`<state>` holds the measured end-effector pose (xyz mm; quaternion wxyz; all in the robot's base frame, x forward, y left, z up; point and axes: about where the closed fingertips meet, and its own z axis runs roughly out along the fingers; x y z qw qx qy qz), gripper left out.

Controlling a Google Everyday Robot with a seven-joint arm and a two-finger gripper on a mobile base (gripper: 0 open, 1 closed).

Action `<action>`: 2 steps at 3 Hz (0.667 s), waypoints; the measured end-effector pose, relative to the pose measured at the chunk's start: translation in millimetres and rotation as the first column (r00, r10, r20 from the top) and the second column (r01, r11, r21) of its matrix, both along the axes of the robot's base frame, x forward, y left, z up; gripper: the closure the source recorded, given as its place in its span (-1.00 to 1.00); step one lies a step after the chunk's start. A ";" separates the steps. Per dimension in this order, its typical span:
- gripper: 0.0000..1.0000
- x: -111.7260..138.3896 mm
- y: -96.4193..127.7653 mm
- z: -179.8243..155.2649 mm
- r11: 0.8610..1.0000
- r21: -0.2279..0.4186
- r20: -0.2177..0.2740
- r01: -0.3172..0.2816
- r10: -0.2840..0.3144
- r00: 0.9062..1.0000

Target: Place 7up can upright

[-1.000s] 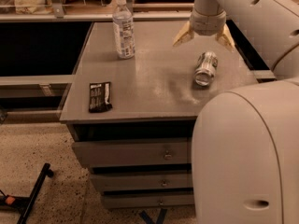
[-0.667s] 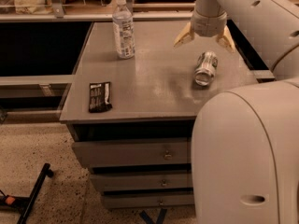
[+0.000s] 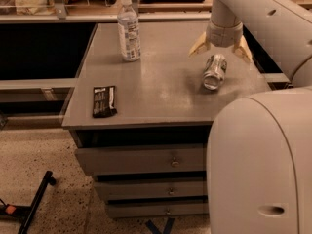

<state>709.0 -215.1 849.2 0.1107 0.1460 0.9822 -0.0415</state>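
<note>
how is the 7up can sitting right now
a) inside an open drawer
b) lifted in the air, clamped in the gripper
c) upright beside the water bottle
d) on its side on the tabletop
d: the 7up can lies on its side on the table, silver end facing the camera, with the gripper open just above its far end and the fingers spread to either side.

Shiny metal 7up can [image 3: 214,71] lies on the matt grey tabletop [image 3: 161,91]. At its twelve o'clock hangs the gripper [image 3: 221,48], smooth cream plastic, fingers [image 3: 200,45] spread; the bottle [image 3: 128,30] is clear glossy plastic.
</note>
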 end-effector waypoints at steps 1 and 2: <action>-0.65 -1.9 -4.7 -15.0 1.000 -0.023 -0.019 -0.006 0.005 1.000; -0.16 -4.4 -2.6 -22.3 0.999 -0.022 -0.040 -0.029 0.028 0.999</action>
